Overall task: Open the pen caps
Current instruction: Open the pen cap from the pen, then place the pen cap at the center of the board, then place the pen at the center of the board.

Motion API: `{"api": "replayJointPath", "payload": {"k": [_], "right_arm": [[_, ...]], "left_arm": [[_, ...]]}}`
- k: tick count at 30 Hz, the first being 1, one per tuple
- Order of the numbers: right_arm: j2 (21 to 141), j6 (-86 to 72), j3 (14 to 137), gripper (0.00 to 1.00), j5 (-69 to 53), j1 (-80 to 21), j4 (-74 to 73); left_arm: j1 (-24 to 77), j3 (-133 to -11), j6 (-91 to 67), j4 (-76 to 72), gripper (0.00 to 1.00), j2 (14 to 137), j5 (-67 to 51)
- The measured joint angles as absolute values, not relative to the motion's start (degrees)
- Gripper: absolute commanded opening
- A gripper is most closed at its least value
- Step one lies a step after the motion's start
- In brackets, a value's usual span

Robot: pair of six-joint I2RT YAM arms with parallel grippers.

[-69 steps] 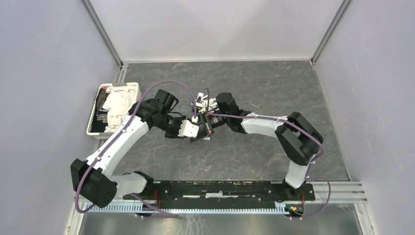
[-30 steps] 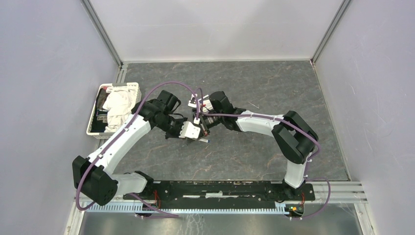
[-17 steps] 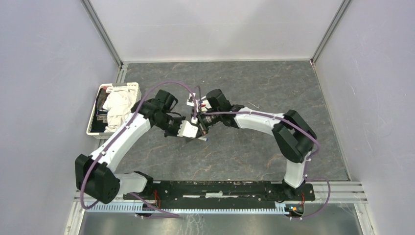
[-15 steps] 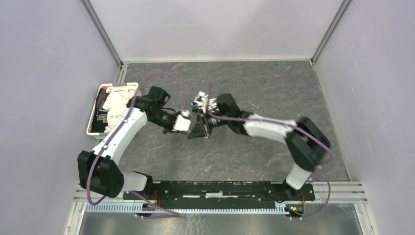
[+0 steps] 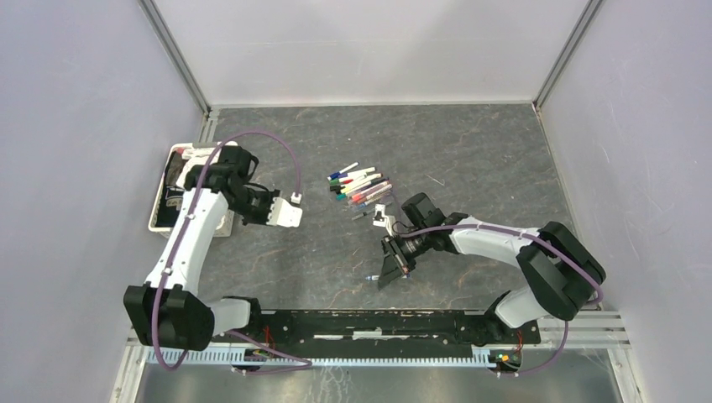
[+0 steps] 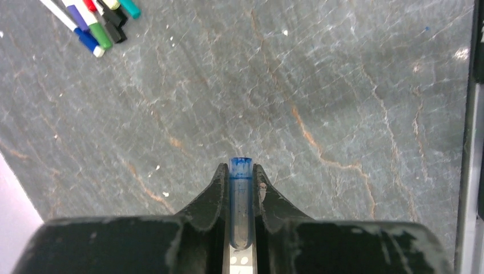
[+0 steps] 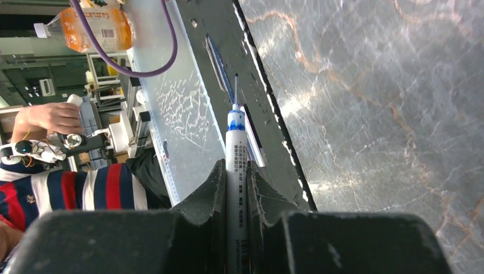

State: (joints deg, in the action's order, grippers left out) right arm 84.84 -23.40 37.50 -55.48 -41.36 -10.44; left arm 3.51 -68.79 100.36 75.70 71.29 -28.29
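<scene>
Far left of top view: white basket [image 5: 158,206] w/ cloth inside, up against the left wall. Just right of it the L gripper [image 5: 294,210] hangs over the table [image 5: 470,151], well apart from everything else. In the wrist view its jaws are nearly closed, pinching a blue cap [image 6: 240,191] lengthwise btw the fingers, open mouth poking out past the tips. So one cap is off.

Centre, upper-mid of top view: the rest of the pens [image 5: 361,186] lie in a loose fan on the table, approx. a dozen. Coloured caps look on, but they're too small to check each.

Right of centre, lower down: R gripper [image 5: 391,269] sits low near the table. Its jaws are nearly closed on the uncapped pen [image 7: 235,165], white barrel clamped along its length. Blue collar & thin nib stick out ahead of the fingers.

Handling, my guess:
- **Pens:** light, stiff, smooth plastic. They're round, so they roll and can twist or slip in a pinch.
- **Caps:** tiny, hard, prob. press-fit. They need a straight pull along the axis, not a bend.
- **Best hold:** one gripper mid-barrel, the other squarely on the cap, close to the seam but not over it.
- **Nib:** the fragile bit, and it'll mark whatever it touches, so keep it off the table.
- **Held cap:** should drop once the jaws part and prob. bounces or rolls, so release low.
</scene>
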Motion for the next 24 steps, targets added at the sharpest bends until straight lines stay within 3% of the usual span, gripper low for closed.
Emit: {"api": "replayJointPath", "payload": {"k": [3, 6, 9, 16, 24], "right_arm": [[85.2, -20.6, 41.9, 0.0, -54.4, -41.2, -14.7], [85.1, -18.2, 45.9, 0.0, -50.1, -40.1, -17.2], [83.7, -17.4, 47.2, 0.0, -40.9, -37.5, -17.7], [74.4, -20.8, 39.1, 0.02, -5.8, -34.9, -14.2], [78.1, -22.7, 35.5, 0.0, 12.4, -34.6, -8.8]], "left_arm": [[6.3, -66.0, 97.8, 72.6, 0.02, 70.8, -28.6], [7.3, -62.1, 93.4, 67.6, 0.15, 70.5, -29.2], [7.3, -58.6, 86.6, 61.8, 0.19, 71.8, -30.3], [8.2, -54.1, 69.2, 46.9, 0.21, 78.6, -30.5], [12.3, -51.2, 57.2, 33.0, 0.17, 85.2, -26.4]]}}
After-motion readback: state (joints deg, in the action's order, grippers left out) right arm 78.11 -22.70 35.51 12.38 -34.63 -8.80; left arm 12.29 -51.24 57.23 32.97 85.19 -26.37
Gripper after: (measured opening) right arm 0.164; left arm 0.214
